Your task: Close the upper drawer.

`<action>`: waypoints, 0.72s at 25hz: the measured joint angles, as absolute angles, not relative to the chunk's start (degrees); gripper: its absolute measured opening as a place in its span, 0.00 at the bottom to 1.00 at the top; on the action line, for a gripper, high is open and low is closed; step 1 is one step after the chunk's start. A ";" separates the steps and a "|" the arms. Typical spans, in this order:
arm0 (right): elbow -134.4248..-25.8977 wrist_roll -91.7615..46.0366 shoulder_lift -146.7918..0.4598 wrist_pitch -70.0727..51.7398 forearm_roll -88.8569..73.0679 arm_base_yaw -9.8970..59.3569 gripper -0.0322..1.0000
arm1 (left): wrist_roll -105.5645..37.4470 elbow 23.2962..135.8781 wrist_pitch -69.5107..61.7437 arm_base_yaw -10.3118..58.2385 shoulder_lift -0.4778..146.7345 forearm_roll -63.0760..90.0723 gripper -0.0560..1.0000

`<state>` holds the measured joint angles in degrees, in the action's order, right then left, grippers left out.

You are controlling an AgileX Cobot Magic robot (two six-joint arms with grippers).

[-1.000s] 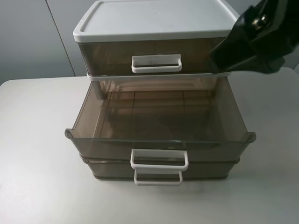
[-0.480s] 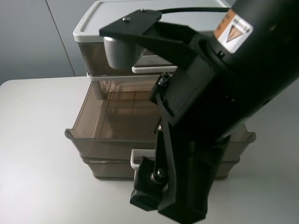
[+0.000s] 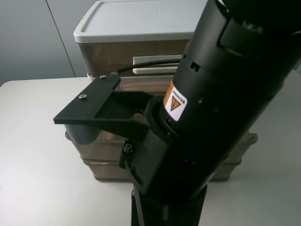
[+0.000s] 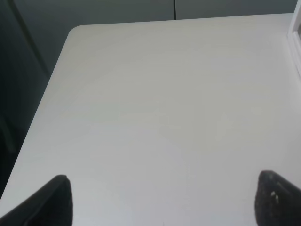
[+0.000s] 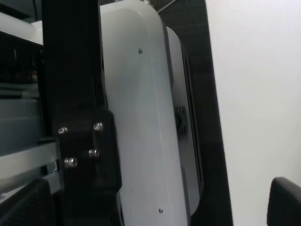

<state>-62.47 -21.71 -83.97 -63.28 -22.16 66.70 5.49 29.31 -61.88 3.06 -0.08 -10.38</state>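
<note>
Looking at the upper drawer [image 3: 101,150] pulled well out, mostly hidden behind the right arm [image 3: 211,94]. Got left fingers [image 4: 54,200] spread wide over the bench [image 4: 150,117], gripping nothing; same with right fingers [image 5: 284,200]. Better to push flat on mid-front, straight in, no skewing.

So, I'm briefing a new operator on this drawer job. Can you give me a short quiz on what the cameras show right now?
1. True or false: the upper drawer stands pulled out of the drawer unit.
2. The left gripper is: A) open, holding nothing; B) shut on something; C) out of view.
3. Short answer: what hides most of the drawer unit in the exterior high view?

Key: 1 true, its front corner juts past the unit's side. 2 A. 3 the right arm.
</note>
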 joint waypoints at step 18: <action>-62.47 -13.69 -93.64 -57.32 -7.66 66.32 0.69 | 5.49 29.31 -61.88 3.06 -0.08 -10.38 0.76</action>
<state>-62.47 -13.69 -93.64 -57.32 -7.66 66.32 5.49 29.31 -61.88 3.06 -0.08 -10.38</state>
